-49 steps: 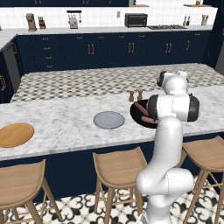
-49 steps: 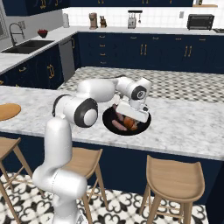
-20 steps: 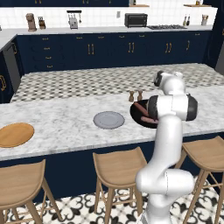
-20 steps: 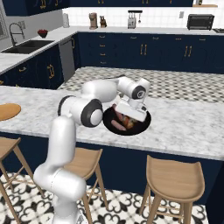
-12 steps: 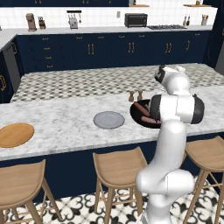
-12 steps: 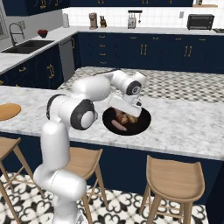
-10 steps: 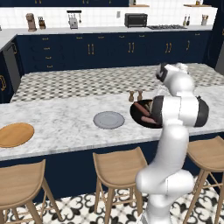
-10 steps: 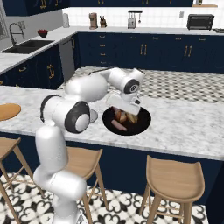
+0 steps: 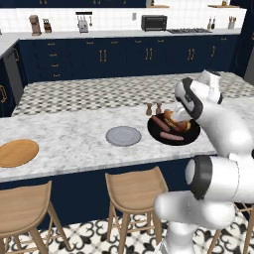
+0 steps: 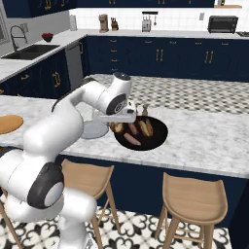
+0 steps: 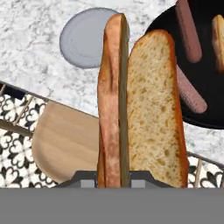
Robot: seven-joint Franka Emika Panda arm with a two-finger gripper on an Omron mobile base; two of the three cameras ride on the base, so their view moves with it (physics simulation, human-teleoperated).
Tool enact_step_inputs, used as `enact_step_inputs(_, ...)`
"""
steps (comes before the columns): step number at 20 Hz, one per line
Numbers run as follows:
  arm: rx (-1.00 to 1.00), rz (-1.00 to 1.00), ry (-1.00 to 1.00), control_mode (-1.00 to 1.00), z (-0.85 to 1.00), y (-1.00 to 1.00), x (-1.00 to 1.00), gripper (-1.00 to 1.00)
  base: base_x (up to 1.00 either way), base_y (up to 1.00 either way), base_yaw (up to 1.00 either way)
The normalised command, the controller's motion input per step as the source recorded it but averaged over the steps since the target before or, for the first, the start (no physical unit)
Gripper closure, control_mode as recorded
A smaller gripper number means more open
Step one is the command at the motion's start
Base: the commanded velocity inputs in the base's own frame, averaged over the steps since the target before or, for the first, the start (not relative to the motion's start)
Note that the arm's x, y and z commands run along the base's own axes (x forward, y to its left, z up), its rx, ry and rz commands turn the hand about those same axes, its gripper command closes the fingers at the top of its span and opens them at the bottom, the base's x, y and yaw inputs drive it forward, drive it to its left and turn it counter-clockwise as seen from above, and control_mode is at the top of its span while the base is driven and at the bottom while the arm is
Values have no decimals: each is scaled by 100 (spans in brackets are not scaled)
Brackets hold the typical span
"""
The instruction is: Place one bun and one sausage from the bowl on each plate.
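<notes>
Wooden plate point(image 9: 17, 152), orange-brown, flat on marble counter point(image 9: 64, 139) at far left, nothing on it; its edge also seen at left of right base view point(image 10: 9, 123). Grey plate point(image 9: 123, 136), light grey, round, mid-counter, well apart from wooden plate, near the bowl's left side but not touching; bare in hand view point(image 11: 83, 41); partly behind the arm in right base view point(image 10: 95, 129). Salt/pepper shakers point(image 9: 153, 108), two small, brown, upright, just behind bowl's left rim. Black bowl point(image 9: 155, 130), wide, shallow, on counter to right of grey plate; in left base view holds 2 sausages point(image 9: 163, 124) and at least 1 bun point(image 9: 182, 125); right base view shows buns and sausages in it point(image 10: 132, 130). Gripper point(image 11: 112, 183), above the bowl's near-left edge, fingers together, clamped on a split bun point(image 11: 140, 105); bun lifted clear of bowl, its two halves standing up along hand view, cut face showing, crust to left. Wooden stool point(image 11: 65, 142) below counter edge, seen under the held bun.
</notes>
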Motion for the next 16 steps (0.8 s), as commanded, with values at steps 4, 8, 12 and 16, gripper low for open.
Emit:
enact_step_inputs(4,-3,5,-10,100,0,25,-25,100,-54,75,10)
enact_step_inputs(8,0,0,0,100,0,0,0,100,-16,100,1)
enact_step_inputs(12,0,0,0,100,0,0,0,100,19,100,-2)
enact_step_inputs(16,0,0,0,100,0,0,0,100,24,100,-8)
